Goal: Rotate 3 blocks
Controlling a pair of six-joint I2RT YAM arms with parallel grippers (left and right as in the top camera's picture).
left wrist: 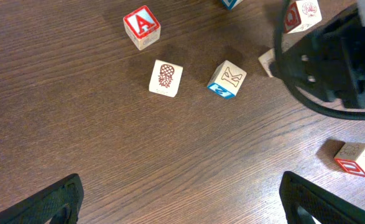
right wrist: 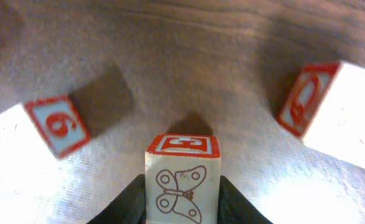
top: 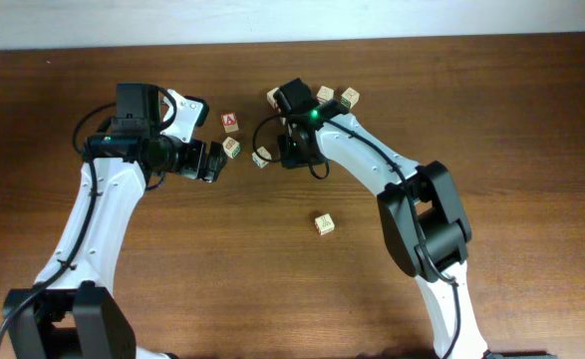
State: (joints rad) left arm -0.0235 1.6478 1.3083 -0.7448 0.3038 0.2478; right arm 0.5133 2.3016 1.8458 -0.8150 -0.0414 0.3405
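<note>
The dark brown wooden counter (top: 531,120) is carrying a scatter of small pale wooden alphabet cubes (top: 324,224). The left gripper (left wrist: 182,205) is hanging released, fingers spread wide, holding nothing. The right gripper (right wrist: 182,202) is clenching the butterfly-printed red-topped cube (right wrist: 182,177), which is sitting between a "9" cube (right wrist: 55,127) and a "Q" cube (right wrist: 313,109), apart from both. By its looks it is probably light, rigid and smooth, so opposite flat faces, taken squarely, are offering the surest hold.
</note>
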